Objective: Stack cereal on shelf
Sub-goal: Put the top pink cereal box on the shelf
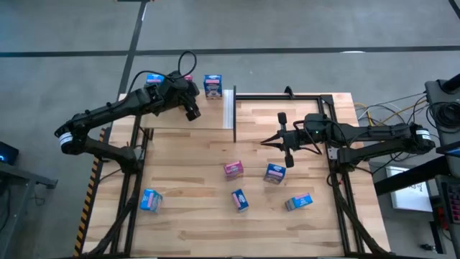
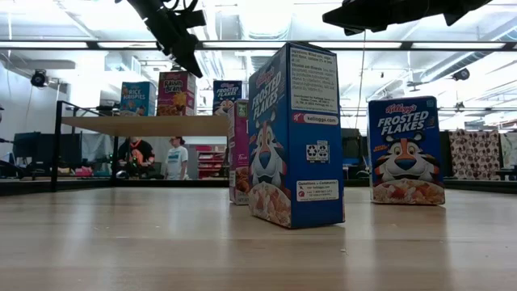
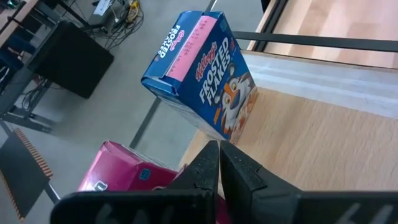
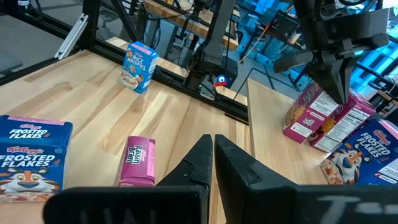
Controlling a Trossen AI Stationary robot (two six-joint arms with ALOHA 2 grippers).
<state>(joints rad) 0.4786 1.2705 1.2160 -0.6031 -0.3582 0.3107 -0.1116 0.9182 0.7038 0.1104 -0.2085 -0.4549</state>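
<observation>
Cereal stacking looks maybe a third done, going by what's on the shelf point(image 1: 180, 115) so far. Three boxes sit along its back edge: a blue Rice Krispies box point(image 2: 135, 98), a pink one point(image 2: 177, 93) next to it, and a blue Frosted Flakes box point(image 1: 213, 85) closest to the shelf's white strip. In the right wrist view that back row looks like it might hold a fourth box, so I wouldn't swear to the count.

Five boxes are off the shelf on the tabletop point(image 1: 194, 223), all on the side of it away from that row: a blue one point(image 1: 150, 200) nearest the shelf's left end, a pink one point(image 1: 233, 169), and three more blue ones point(image 1: 274, 173) point(image 1: 239, 200) point(image 1: 299, 202) scattered further out past the white strip. So most of the work is left, I'd say.

The left gripper point(image 1: 192, 111) hangs over the shelf just in front of the row, angled down toward the boxes, jaws pressed together with nothing in them. The right gripper point(image 1: 277, 138) is out past the white strip, above the loose boxes, pointed toward the shelf, jaws closed and empty too.
</observation>
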